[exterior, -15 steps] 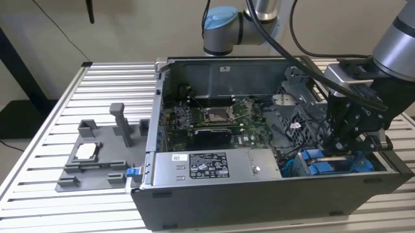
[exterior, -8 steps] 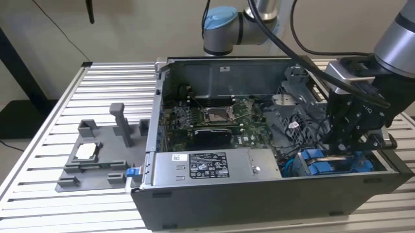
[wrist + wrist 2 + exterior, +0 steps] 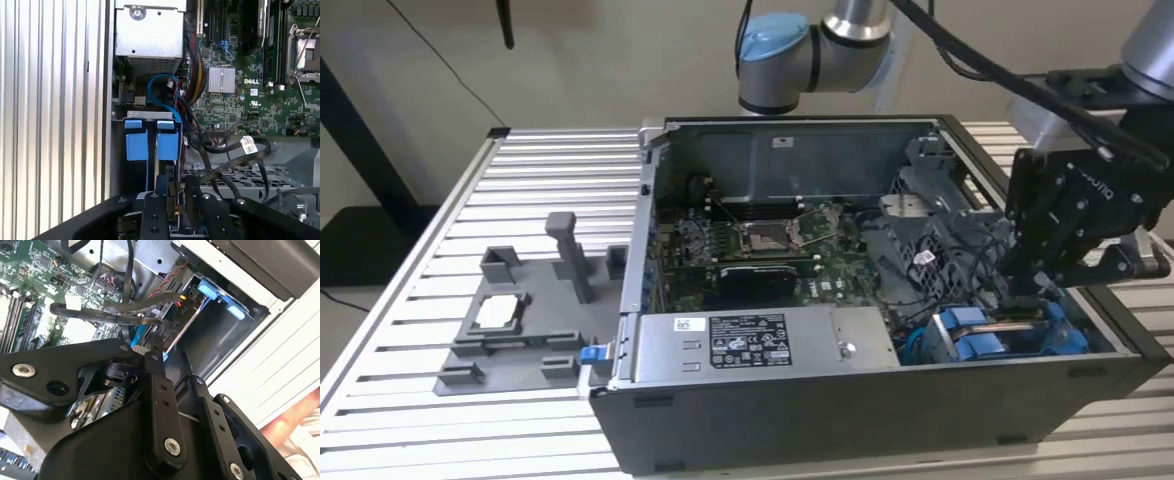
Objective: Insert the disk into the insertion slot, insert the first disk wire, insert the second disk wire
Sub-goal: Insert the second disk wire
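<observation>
The disk (image 3: 156,152) stands on edge in the insertion slot (image 3: 119,150) at the front corner of the open computer case, on the exterior view's right. Its blue carrier (image 3: 974,335) shows as two blue tabs (image 3: 167,140) at the slot's mouth. My black gripper (image 3: 1025,300) reaches down into the case just behind the blue carrier. In the first wrist view its two fingers (image 3: 161,192) stand close together with a dark connector between them. A black flat disk wire (image 3: 235,152) curves from the case floor to that connector. In the second wrist view the gripper (image 3: 150,347) is beside the disk's edge (image 3: 186,324).
A grey power supply box (image 3: 761,345) lies along the case's front, the motherboard (image 3: 761,245) behind it. Loose black, red and blue cables (image 3: 192,125) crowd the space beside the slot. A grey fixture (image 3: 520,320) sits on the slatted table (image 3: 547,170), exterior view's left.
</observation>
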Motion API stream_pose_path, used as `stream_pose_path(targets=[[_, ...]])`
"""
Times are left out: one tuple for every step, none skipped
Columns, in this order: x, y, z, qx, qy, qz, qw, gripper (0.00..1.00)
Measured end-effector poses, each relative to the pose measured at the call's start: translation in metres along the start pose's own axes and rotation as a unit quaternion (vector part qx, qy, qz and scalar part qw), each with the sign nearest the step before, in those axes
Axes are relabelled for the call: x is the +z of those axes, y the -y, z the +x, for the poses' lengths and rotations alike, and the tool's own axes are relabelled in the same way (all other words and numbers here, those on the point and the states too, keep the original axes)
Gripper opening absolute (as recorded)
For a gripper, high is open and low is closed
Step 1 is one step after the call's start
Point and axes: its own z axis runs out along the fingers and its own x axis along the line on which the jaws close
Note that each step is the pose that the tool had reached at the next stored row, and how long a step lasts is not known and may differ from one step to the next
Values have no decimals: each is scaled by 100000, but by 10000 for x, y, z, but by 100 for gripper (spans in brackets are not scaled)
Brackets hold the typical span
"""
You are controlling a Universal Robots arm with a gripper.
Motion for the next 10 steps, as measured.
stream_pose_path(targets=[[-39, -2, -2, 1, 8, 0, 100000, 30], [-75, -3, -4, 2, 0, -1, 100000, 30], [-94, -4, -5, 2, -3, -1, 100000, 30], [-98, -5, -5, 2, 10, 1, 100000, 30], [-98, -5, -5, 0, 10, 0, 100000, 30], [-98, -4, -5, -2, 17, 1, 100000, 30], [-98, -4, -5, -1, 18, 0, 100000, 30], [-100, -5, -5, 0, 6, 0, 100000, 30], [-101, -5, -5, 0, 1, -1, 100000, 30], [-101, -5, -5, -1, 5, 0, 100000, 30]])
